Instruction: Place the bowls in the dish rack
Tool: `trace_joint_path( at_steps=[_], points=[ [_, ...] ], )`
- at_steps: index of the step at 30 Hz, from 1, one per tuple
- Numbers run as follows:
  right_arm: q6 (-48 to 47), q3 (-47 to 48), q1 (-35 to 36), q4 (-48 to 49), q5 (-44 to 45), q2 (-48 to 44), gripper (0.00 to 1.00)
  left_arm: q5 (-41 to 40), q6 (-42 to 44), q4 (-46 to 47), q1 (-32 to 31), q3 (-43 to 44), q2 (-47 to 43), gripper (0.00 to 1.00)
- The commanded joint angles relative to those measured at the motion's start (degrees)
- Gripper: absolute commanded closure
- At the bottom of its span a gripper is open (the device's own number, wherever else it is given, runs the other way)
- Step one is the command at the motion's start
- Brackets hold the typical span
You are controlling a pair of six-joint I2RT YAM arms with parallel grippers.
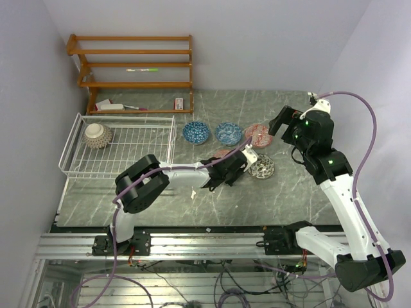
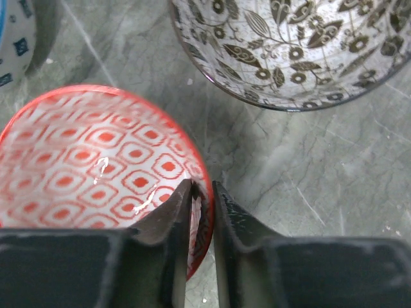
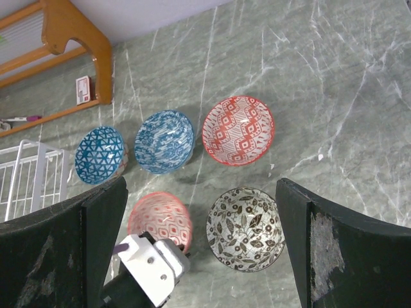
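The rim of the pink-red bowl is clamped by the jaws of the left gripper; those of the right gripper are held apart above the desk.

A wooden shelf holding a small box stands at the far edge of the marbled table.

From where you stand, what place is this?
Probably a robot lab, not a kitchen: arms bolted to a metal rail, loose cables beneath, left gripper pinching a pink-red bowl.
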Motion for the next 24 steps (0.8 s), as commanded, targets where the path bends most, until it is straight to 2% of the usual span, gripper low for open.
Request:
trace_joint_path(
  at_steps=[1,3,9,16,20,24],
  points=[
    [-0.39,-0.78,-0.70,1.23,-0.01,-0.52,0.00,-1.23,-0.37,0.64,0.16,-0.65,0.12,0.81],
    [-0.37,-0.69,-0.71,1.13,-0.08,-0.62,0.00,-0.91,-0.46,0.37,0.15,-0.67,-0.63,0.92],
    [-0.57,-0.77,-0.89,1.01,0.21,-0.69,0.00,0.63,-3.13,-0.44,-0.03,-1.60,-7.71,0.93],
    [-0.31,-1.05,-1.06,1.30,-1.40,-0.41,0.00,0.82,-8.02,-0.11,1.58,-4.30,-23.90,0.93],
    [0.09,-1.41,-1.12,1.57,-3.14,-0.82,0.00,4.77,-11.70,0.26,7.58,-5.78,-32.41,0.93],
    [-0.47,-2.72,-1.20,2.62,-7.32,-0.96,0.00,12.32,-17.28,3.30,20.12,-10.14,-40.76,0.93]
  ],
)
